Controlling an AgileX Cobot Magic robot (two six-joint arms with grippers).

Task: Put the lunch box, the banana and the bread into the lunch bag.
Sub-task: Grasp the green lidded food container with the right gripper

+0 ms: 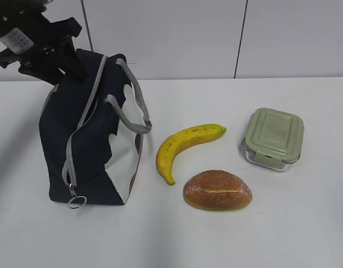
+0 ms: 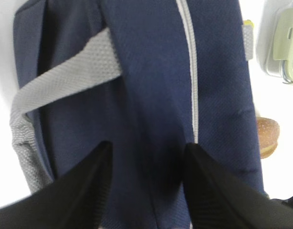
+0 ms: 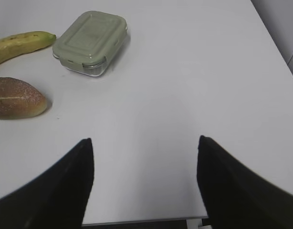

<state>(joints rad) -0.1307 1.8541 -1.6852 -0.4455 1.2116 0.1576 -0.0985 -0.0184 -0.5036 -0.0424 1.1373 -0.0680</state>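
The lunch bag (image 1: pixel 85 139) is positioned upright at the left of the white table (image 1: pixel 305 223), with its grey zipper (image 1: pixel 76 134) run down to the ring pull (image 1: pixel 75 201) at the near bottom corner. Two grey webbing handles (image 1: pixel 132 100) are seen at its top right.

The left gripper (image 1: pixel 60 67) is located at the far top left corner of the bag. In the left wrist view, its two dark fingers (image 2: pixel 84 191) are spread apart over the navy fabric, with nothing clamped between them. Contact with the fabric cannot be determined.

The banana (image 1: pixel 182 148) is laid just right of the bag, with its greenish tip pointed far-right. The bread (image 1: pixel 217 190) is placed near the banana, on its near side, slit upward. The lunch box (image 1: pixel 273 138) is set further right, lid clipped on, apart from both.

The right gripper (image 3: pixel 144 181) is shown only in the right wrist view, held above bare table with its fingers (image 3: pixel 65 191) released and wide apart, nothing grasped.
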